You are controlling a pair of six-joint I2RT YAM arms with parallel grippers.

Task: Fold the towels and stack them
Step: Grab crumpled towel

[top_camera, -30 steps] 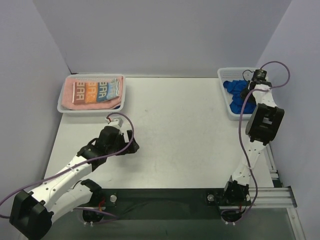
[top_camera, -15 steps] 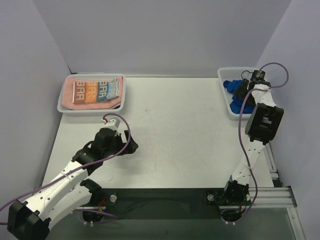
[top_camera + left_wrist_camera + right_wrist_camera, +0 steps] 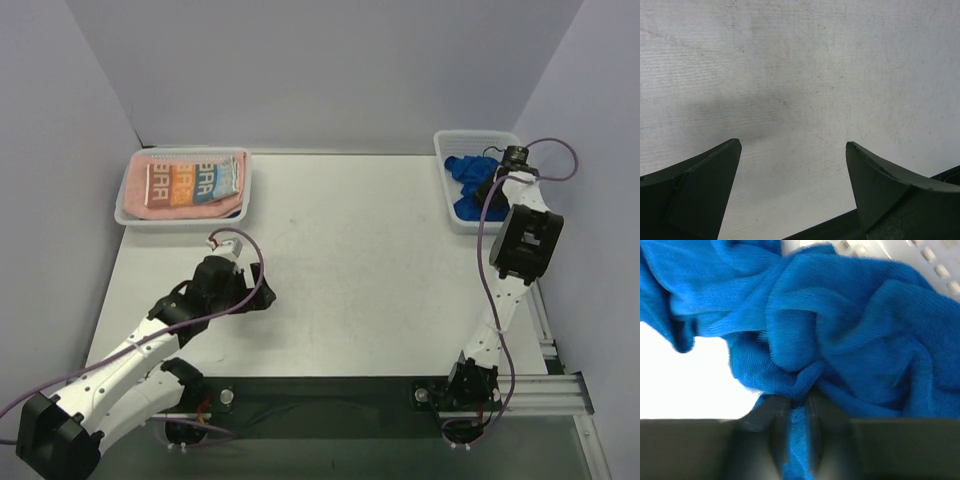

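A pale table (image 3: pixel 380 270) is seen between lilac walls, with a white mesh basket set at each far corner.

In the right basket (image 3: pixel 462 229) a crumpled blue towel (image 3: pixel 850 340) is gripped by the right gripper (image 3: pixel 799 412), its jaws pressed together on a fold of the cloth. Much of that basket's right side is masked by the arm's own dark links, so it cannot be told whether the towel is raised off the bottom. In the left basket (image 3: pixel 125 205) an orange, brown and blue lettered towel (image 3: pixel 195 180) is laid folded on a salmon-pink towel (image 3: pixel 165 210). The left gripper (image 3: pixel 793 150) is held low over bare tabletop, jaws spread wide, well apart from both baskets.
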